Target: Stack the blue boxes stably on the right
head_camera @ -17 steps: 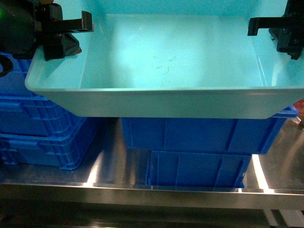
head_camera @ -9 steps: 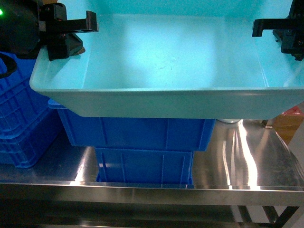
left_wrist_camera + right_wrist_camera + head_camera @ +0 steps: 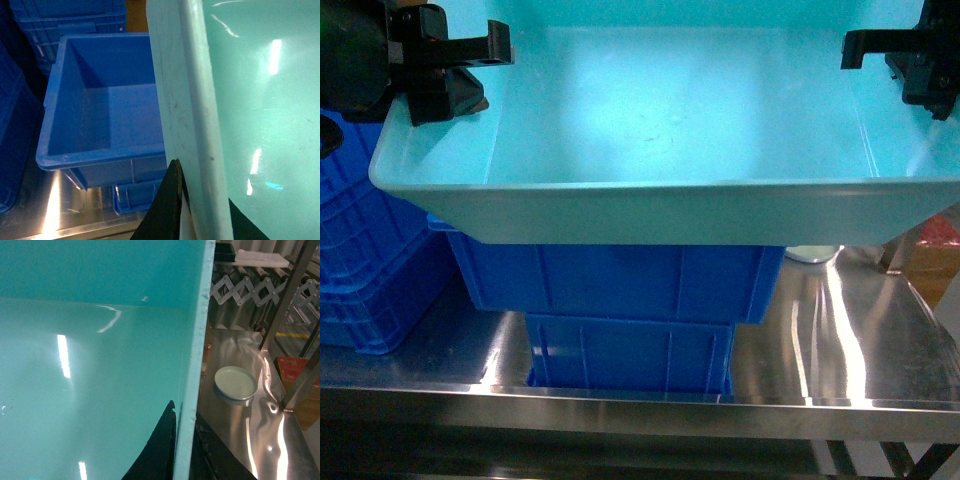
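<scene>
Both arms carry the tub above the two stacked crates near the table's front edge, the left gripper clenched on its left rim and the right gripper clenched on its right rim. The step in hand looks like lining it up over the upper crate; next it should need centring, since the tub overhangs on the right, then a level lowering. Against half a second ago, the stack sits slightly further right beneath it.
</scene>
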